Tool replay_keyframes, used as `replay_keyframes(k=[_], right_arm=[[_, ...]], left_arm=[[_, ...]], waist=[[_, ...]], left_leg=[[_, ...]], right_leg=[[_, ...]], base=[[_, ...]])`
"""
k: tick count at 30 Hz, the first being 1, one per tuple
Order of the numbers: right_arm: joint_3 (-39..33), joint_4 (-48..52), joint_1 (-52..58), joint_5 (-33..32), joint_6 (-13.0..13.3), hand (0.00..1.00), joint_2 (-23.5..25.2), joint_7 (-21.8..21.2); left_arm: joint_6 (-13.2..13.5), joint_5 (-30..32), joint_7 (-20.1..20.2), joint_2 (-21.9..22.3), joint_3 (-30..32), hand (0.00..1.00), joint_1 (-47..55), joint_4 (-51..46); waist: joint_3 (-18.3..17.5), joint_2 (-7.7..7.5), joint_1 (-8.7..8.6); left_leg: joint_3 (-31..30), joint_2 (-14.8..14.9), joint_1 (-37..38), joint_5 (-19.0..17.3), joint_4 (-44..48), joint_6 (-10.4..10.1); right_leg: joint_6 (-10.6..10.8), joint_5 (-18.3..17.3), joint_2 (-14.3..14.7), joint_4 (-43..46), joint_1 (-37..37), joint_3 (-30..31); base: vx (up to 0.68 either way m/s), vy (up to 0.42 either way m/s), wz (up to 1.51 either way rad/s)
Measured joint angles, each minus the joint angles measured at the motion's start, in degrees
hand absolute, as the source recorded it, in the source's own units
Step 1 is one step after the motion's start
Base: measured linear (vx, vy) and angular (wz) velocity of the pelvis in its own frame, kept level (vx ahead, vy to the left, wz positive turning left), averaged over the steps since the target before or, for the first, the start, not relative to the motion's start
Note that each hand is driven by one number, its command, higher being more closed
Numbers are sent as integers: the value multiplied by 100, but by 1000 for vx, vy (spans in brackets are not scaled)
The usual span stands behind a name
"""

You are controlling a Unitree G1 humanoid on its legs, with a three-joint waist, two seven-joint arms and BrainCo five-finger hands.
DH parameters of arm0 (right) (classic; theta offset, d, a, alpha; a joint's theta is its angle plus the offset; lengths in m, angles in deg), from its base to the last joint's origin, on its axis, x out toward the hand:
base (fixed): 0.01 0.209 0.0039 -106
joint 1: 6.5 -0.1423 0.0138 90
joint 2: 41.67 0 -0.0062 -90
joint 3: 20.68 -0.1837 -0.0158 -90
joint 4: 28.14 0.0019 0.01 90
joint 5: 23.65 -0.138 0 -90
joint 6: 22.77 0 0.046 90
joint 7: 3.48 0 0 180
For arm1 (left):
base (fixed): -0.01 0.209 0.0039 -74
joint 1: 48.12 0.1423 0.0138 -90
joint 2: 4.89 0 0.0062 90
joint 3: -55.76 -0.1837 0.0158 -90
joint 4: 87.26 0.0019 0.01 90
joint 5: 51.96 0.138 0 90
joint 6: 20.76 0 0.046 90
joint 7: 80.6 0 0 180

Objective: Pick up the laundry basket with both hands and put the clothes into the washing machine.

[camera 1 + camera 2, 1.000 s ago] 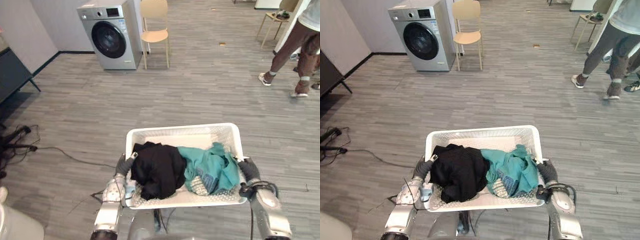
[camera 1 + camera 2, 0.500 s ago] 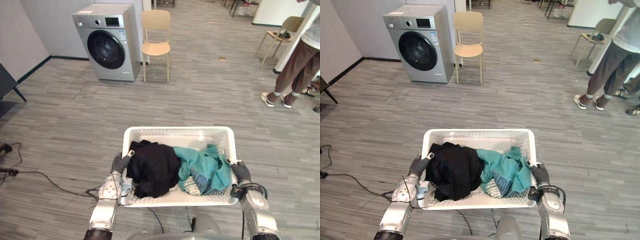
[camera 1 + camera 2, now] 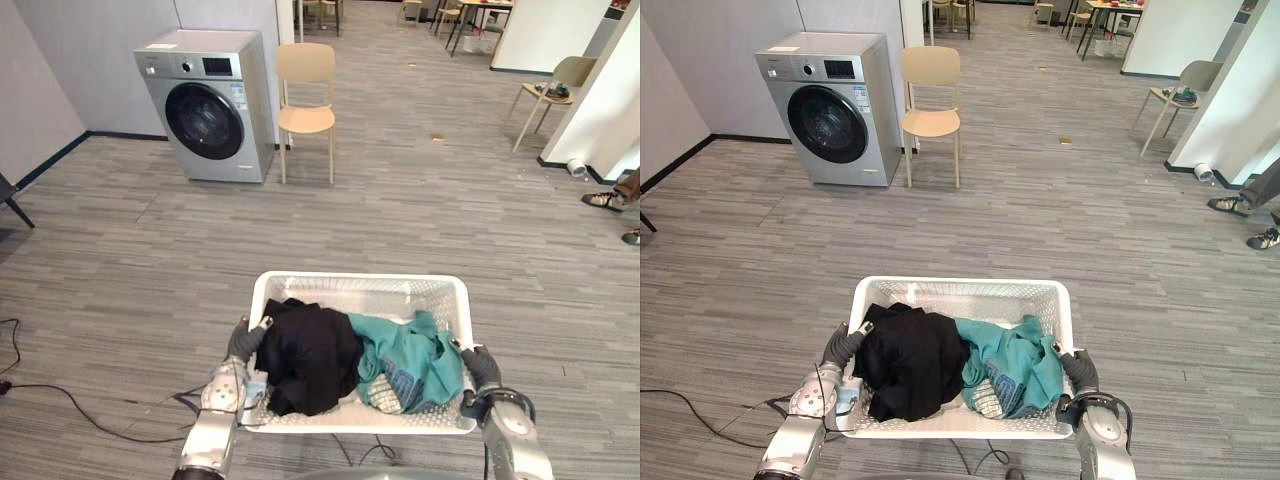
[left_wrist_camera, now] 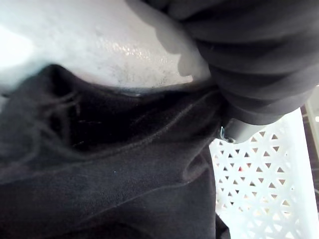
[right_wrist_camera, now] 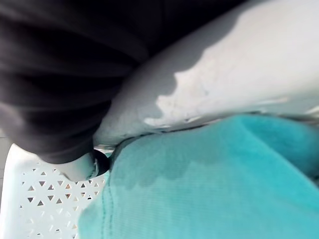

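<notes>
A white laundry basket [image 3: 360, 283] hangs above the floor just in front of me, between my two hands. Inside it, a black garment [image 3: 310, 352] lies on the left and a teal garment [image 3: 418, 358] on the right. My left hand [image 3: 243, 340] grips the basket's left rim, fingers curled over it beside the black cloth [image 4: 99, 179]. Gripping the right rim [image 5: 224, 74] is my right hand [image 3: 479, 366], next to the teal cloth [image 5: 209, 184]. The silver washing machine [image 3: 208, 105] stands far ahead on the left against the wall, its round door closed.
A beige chair [image 3: 306, 90] stands right beside the machine. Another chair [image 3: 553, 86] and a white pillar [image 3: 610, 110] are at the far right, where a person's shoes [image 3: 604, 200] show. Open grey plank floor lies between me and the machine.
The camera has moved and the whole view has shifted, so more of the room beyond the machine shows. The person has walked off to the right edge. Both hands keep holding the basket.
</notes>
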Motion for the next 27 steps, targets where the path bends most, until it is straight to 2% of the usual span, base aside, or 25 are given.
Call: replay_keyframes(k=[7,11,12,14,16,17,18,19,20,21,22,23,24,25,26,27], right_arm=[[-99,-264,19,104,112,100,97,257],[-154,-316,18,284,178,100,156,383],[-154,-316,17,285,215,100,181,424],[-155,-285,16,285,233,100,207,481],[-153,-162,41,286,234,100,219,481],[-126,-64,93,285,234,100,240,481],[-30,46,114,285,234,100,242,481],[55,203,138,285,224,100,168,481],[89,319,159,286,225,100,108,477],[107,452,189,287,224,100,52,476],[106,518,197,290,224,100,30,477],[110,640,199,296,222,100,17,478],[118,697,195,300,221,100,-5,479],[114,761,124,303,220,100,-153,480],[114,759,44,305,215,100,-224,480],[161,757,-91,313,207,100,-345,481]], left_arm=[[8,-116,-33,-10,-168,100,28,25],[44,-268,-96,-5,-216,100,33,121],[65,-331,-146,-5,-225,100,29,130],[85,-341,-157,-6,-225,100,-17,134],[106,-380,-172,-7,-203,100,-39,145],[128,-400,-172,-13,-180,100,-28,145],[148,-420,-173,-3,-83,100,10,144],[164,-486,-173,17,-25,100,41,125],[172,-562,-173,52,15,100,51,126],[180,-612,-173,124,43,100,60,126],[209,-620,-174,194,78,100,89,107],[309,-622,-174,219,91,100,158,34],[347,-639,-174,230,92,100,185,25],[388,-689,-174,373,111,100,229,-33],[424,-689,-173,453,148,100,251,-51],[433,-692,-173,598,239,100,253,-51]], waist=[[8,4,-43],[23,6,-192],[65,8,-281],[144,14,-332],[284,61,-333],[408,148,-295],[518,147,-274],[626,253,-260],[703,347,-231],[764,451,-149],[794,473,-103],[899,321,-80],[903,336,-22],[913,358,12],[926,378,18],[929,379,52]], left_leg=[[132,53,-71,168,-402,-61],[133,114,-96,199,-502,-115],[111,159,-116,195,-483,-122],[54,248,-176,158,-376,-174],[-34,436,-254,-44,52,-282],[-53,627,-303,-255,549,-360],[-71,856,-747,-283,1776,-387],[-46,1082,-1104,-136,2726,-148],[22,1255,-1293,13,3265,62],[135,1463,-1494,346,3841,248],[255,1637,-1676,966,4249,304],[414,1705,-2017,1797,4668,325],[462,1685,-2098,1548,4727,223],[539,1533,-2248,981,4534,127],[536,1410,-2324,800,4320,112],[456,1112,-2430,587,3578,-24]], right_leg=[[-33,26,13,27,-324,51],[-34,26,35,33,-403,-3],[-42,21,81,68,-413,-44],[-146,-55,150,257,-491,-148],[-215,-255,295,501,-456,-376],[-360,-544,433,640,-290,-600],[-351,-727,504,725,-106,-705],[-391,-834,594,801,18,-810],[-428,-910,684,868,65,-822],[-474,-1029,775,963,154,-819],[-564,-1123,782,983,275,-804],[-672,-1194,690,891,442,-737],[-680,-1210,659,855,500,-701],[-712,-1228,610,774,520,-602],[-724,-1234,593,730,529,-555],[-758,-1257,558,634,560,-473]], base=[[-5,-26,-8],[37,-23,0],[38,-43,11],[44,-59,14],[61,-116,20],[49,-157,26],[45,-134,27],[21,-108,20],[12,-99,6],[64,-132,-3],[138,-159,1],[220,-175,2],[250,-153,-9],[215,-112,-21],[227,-61,-32],[195,-32,-32]])
